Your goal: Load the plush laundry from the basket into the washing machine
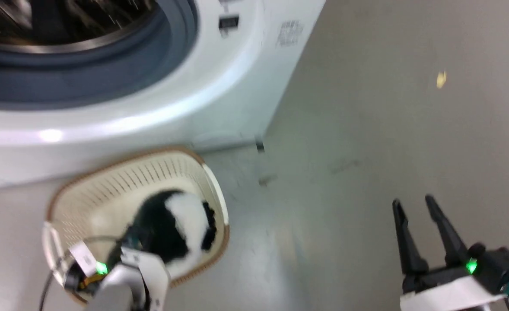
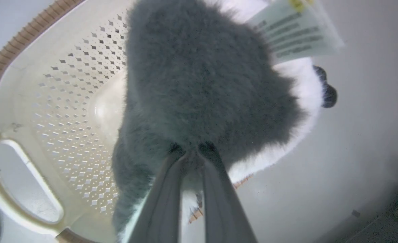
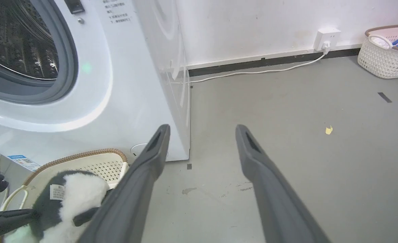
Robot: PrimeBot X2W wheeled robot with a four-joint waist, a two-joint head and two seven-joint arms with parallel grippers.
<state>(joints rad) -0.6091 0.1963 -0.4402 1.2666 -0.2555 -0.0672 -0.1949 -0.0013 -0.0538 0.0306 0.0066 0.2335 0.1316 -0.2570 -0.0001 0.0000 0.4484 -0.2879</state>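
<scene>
The likeliest trouble is the grip itself: the left gripper [image 2: 192, 148] has its two fingers closed tight on a tuft of dark fur on the plush laundry [image 2: 202, 84], and a pinch on pile rather than body could slide off as the toy is carried up to the washing machine [image 1: 151, 112]. The plush hangs over the basket [image 2: 67, 84], which stands on the floor just in front of the washing machine, below the drum mouth. Part of the plush spills across the basket's brown rim, so it might snag there and drag the light basket along, or catch on the grey seal on the way in. The right gripper [image 1: 412, 201] is spread open and holds nothing, off to the right of the washing machine over bare floor. The left wrist view gives what the blurred head view cannot: the fingertips sunk into the fur, and a printed tag [image 2: 297, 33] on the toy. The right wrist view adds the room beyond the washing machine's side, with a wall socket [image 3: 327, 38] and a second basket [image 3: 384, 54] of coloured clothes.
</scene>
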